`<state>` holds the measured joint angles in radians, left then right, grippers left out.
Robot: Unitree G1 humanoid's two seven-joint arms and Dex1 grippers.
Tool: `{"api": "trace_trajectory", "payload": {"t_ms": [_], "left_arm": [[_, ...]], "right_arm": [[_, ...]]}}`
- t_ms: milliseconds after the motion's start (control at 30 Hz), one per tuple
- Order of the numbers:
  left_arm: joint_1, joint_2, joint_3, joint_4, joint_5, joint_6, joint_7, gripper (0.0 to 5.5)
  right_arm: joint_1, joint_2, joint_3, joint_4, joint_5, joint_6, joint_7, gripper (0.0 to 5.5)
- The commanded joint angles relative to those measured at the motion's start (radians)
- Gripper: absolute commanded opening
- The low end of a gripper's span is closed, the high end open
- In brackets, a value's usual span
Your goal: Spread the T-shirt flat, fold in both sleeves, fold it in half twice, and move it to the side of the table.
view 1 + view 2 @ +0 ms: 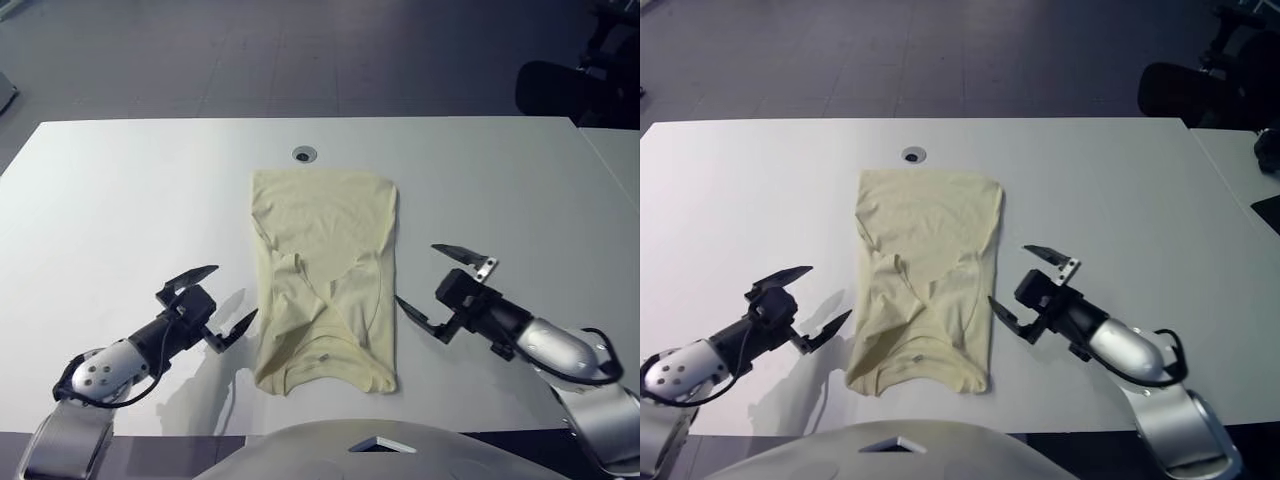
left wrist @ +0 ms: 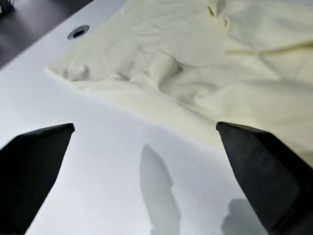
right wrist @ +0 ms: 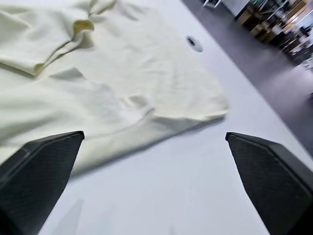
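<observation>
Centrally, one T-shirt (image 1: 325,250) lies between left hand (image 1: 235,290) and right hand (image 1: 416,272).

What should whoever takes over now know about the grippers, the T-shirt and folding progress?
Left gripper: fingers open, empty, beside the T-shirt at its left edge.
Right gripper: fingers open, empty, at its right edge.
T-shirt: a long strip mid-way across the table.
Done: spread flat; sleeves look folded in.
Left: both half-folds, then the move to the table's side.
</observation>
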<state>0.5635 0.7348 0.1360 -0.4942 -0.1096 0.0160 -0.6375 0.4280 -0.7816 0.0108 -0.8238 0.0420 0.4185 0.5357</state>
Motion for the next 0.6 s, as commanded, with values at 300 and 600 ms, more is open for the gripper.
{"api": "trace_trajectory", "payload": {"t_ms": [300, 600], "left_arm": [[0.034, 0.117, -0.101, 0.162, 0.288, -0.52, -0.098, 5.4], [-0.019, 0.125, -0.234, 0.117, 0.366, -0.52, -0.121, 5.05]], "right_arm": [[0.121, -0.245, 0.065, 0.255, -0.277, -0.628, 0.243, 5.38], [-0.069, -0.118, 0.248, 0.325, -0.377, -0.679, 0.243, 5.19]]}}
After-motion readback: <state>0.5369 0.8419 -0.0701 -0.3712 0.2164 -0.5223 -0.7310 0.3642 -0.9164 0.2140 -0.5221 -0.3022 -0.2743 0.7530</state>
